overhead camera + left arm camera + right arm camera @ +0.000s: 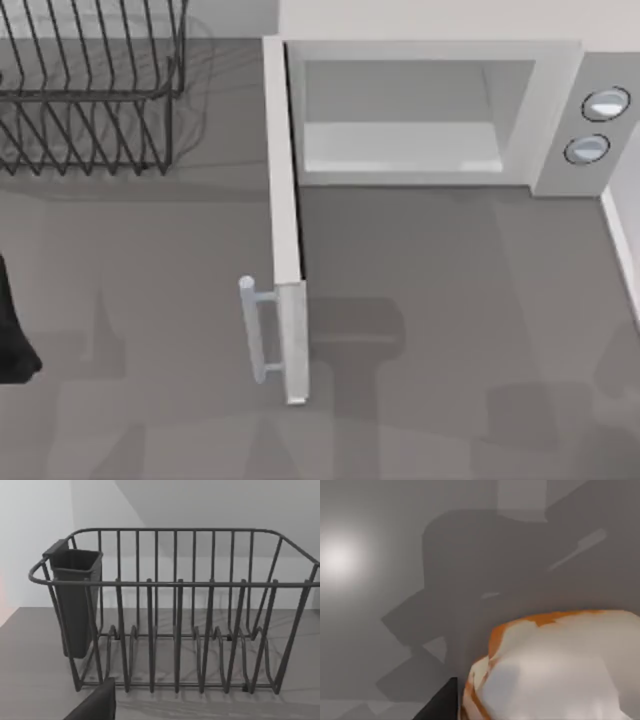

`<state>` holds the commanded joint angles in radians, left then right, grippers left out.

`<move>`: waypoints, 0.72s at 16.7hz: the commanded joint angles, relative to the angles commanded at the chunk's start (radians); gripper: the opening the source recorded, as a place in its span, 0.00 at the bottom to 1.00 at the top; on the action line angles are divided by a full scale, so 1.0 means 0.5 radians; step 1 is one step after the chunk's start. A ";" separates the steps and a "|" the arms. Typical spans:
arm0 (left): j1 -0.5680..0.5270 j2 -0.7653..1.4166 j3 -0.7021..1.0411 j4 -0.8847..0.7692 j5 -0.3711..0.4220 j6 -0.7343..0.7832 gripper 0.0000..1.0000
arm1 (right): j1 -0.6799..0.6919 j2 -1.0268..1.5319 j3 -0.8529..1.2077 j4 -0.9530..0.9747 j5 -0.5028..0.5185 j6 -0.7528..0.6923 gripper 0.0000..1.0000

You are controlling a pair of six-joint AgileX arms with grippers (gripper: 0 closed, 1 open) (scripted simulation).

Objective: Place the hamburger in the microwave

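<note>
Microwave [430, 110] sits at the table's far side with its door [285, 230] swung fully open toward me, handle [255, 330] on the left, two knobs [597, 125] at the right. On my right wrist view the hamburger [555, 670] looms very close against grey table; whether my right gripper holds it I cannot tell. My left arm [15, 340] is at the left edge, facing the wire rack [175, 615].

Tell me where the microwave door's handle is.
In the top view, the silver bar handle sits left of centre, on the open door's outer end, nearest the table's front.
</note>
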<state>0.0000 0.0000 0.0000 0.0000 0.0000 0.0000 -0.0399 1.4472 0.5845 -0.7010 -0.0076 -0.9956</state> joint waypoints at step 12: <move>0.000 0.000 0.000 0.000 0.000 0.000 1.00 | -0.010 -0.342 0.583 -0.934 0.001 -0.016 0.00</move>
<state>0.0000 0.0000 0.0000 0.0000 0.0000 0.0000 -0.0448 1.2761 0.8759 -1.1680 -0.0071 -1.0036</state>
